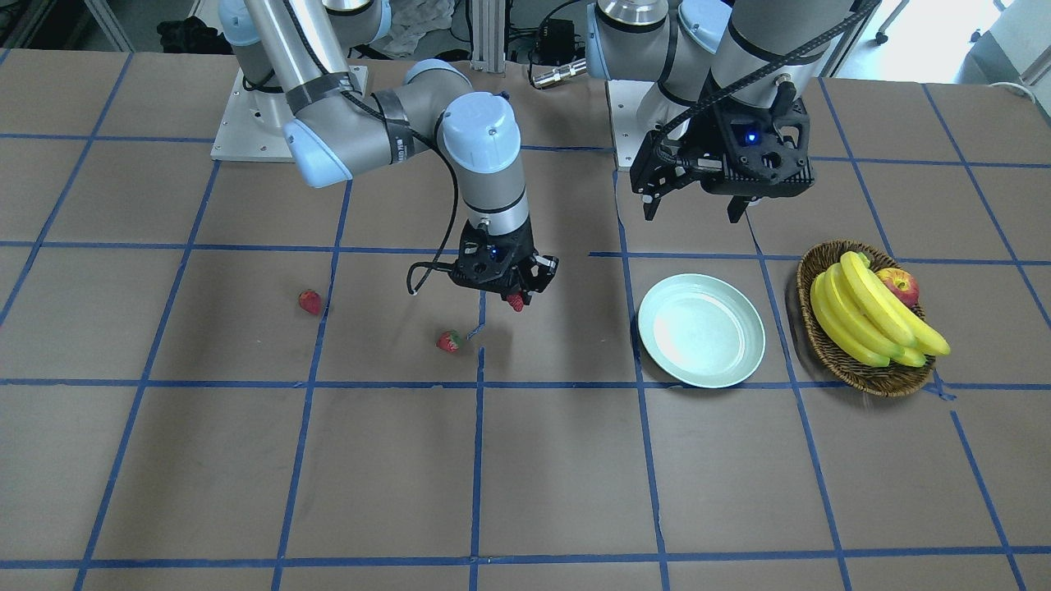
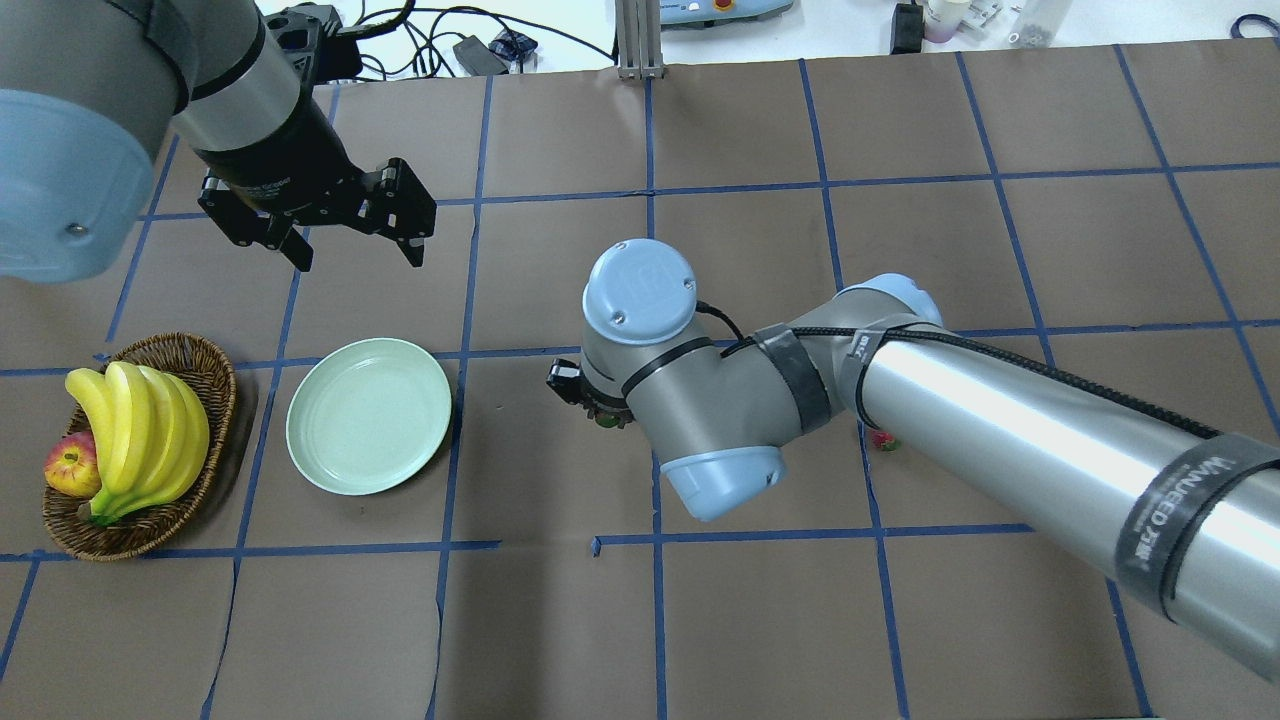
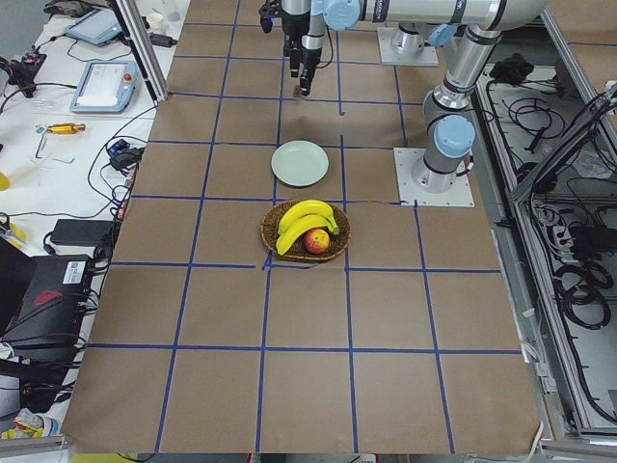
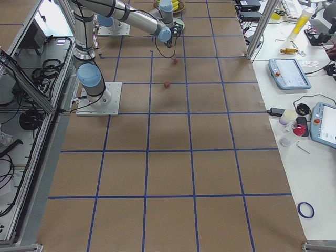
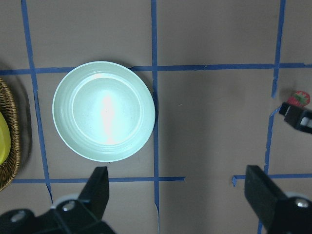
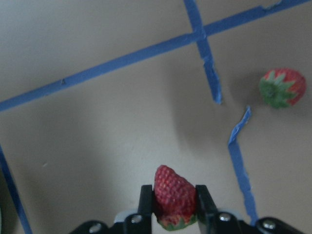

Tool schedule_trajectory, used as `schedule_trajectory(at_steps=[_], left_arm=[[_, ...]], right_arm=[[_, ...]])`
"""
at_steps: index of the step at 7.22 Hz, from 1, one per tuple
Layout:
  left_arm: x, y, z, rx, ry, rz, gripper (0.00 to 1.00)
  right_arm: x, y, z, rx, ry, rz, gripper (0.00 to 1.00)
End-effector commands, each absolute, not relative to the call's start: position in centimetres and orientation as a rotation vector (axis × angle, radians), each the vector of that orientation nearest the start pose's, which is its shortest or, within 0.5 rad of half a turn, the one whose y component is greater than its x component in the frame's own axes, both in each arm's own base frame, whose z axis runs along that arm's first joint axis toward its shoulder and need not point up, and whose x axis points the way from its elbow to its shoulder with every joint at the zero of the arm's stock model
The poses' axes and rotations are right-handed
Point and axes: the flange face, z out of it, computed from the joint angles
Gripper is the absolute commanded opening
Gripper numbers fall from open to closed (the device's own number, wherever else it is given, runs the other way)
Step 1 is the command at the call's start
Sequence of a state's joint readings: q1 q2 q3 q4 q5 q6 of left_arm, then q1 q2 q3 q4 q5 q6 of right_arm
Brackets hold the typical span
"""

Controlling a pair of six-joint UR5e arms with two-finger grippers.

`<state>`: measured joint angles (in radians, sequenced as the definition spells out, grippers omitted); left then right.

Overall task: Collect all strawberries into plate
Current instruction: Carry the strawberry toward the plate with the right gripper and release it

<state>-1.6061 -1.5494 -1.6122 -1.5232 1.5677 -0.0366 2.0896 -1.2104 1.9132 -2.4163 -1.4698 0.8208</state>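
My right gripper [image 1: 516, 297] is shut on a strawberry [image 6: 174, 195] and holds it a little above the table; the berry also peeks out under the wrist in the overhead view [image 2: 605, 420]. A second strawberry [image 1: 448, 341] lies on the table close by, also in the right wrist view [image 6: 282, 87]. A third strawberry [image 1: 310, 302] lies farther out on my right side [image 2: 884, 438]. The mint-green plate [image 1: 701, 330] sits empty, toward my left from the right gripper. My left gripper [image 2: 355, 245] hangs open and empty above the table on my side of the plate [image 5: 104, 110].
A brown wicker basket [image 1: 821, 328] with bananas [image 1: 870, 316] and an apple [image 1: 899, 286] stands just beyond the plate on my far left. Blue tape lines grid the brown table cover.
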Motion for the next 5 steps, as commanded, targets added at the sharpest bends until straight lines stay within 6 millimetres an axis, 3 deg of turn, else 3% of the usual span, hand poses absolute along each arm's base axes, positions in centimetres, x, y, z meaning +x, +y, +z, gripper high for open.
schedule_trajectory(at_steps=[1,3,4,5], left_arm=[[-15.1,-48.0,48.3,-0.002,3.145,-0.043,1.0],[-15.1,-48.0,48.4,-0.002,3.145,-0.046,1.0],[-15.1,-48.0,48.4,-0.002,3.145,-0.046,1.0],[-15.1,-48.0,48.4,-0.002,3.145,-0.046,1.0]], right_arm=[[42.0,-40.6,19.9,0.414,2.961,-0.035,1.0],[41.1,-41.4,20.6,0.382,2.971,-0.071,1.0],[38.5,-43.1,22.3,0.301,2.986,-0.121,1.0],[32.4,-46.4,22.8,0.37,3.031,-0.077,1.0]])
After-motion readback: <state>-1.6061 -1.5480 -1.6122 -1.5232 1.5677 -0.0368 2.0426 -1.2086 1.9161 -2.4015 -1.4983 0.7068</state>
